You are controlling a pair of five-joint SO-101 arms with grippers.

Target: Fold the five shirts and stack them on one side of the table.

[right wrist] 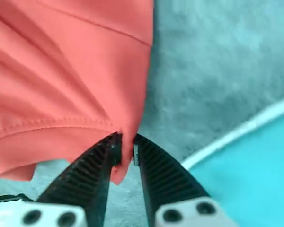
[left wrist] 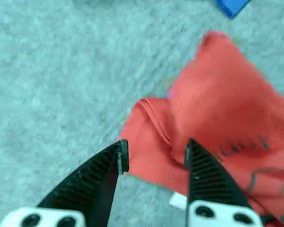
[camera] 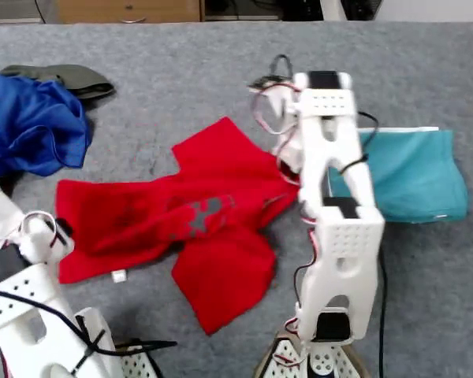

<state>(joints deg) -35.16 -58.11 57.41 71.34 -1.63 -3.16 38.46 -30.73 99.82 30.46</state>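
High view, red shirt [camera: 197,220]: lies spread out and crumpled in the middle of the grey counter [camera: 181,87].
High view, print: a grey picture [camera: 201,216] is on the red shirt's chest. No words on it can be read.
High view, tag: a small white tag [camera: 118,276] sits at the red shirt's near edge. It is too small to read.
High view, other shirts: a blue shirt [camera: 27,126] and a green shirt [camera: 67,79] lie in a heap at the far left. A teal shirt [camera: 414,177] lies folded on the right.
High view, arms: the right arm [camera: 339,197] stands between the red and teal shirts. The left arm [camera: 24,276] is at the near left corner.
Left wrist view, left jaws: released, wide apart over a corner of the red shirt [left wrist: 217,109], just beside the white tag [left wrist: 179,201].
Left wrist view, writing: dark marks [left wrist: 241,146] on the red cloth are too blurry to read.
Right wrist view, right jaws: clenched on the edge of the red shirt [right wrist: 61,71], with the teal shirt [right wrist: 255,156] near.
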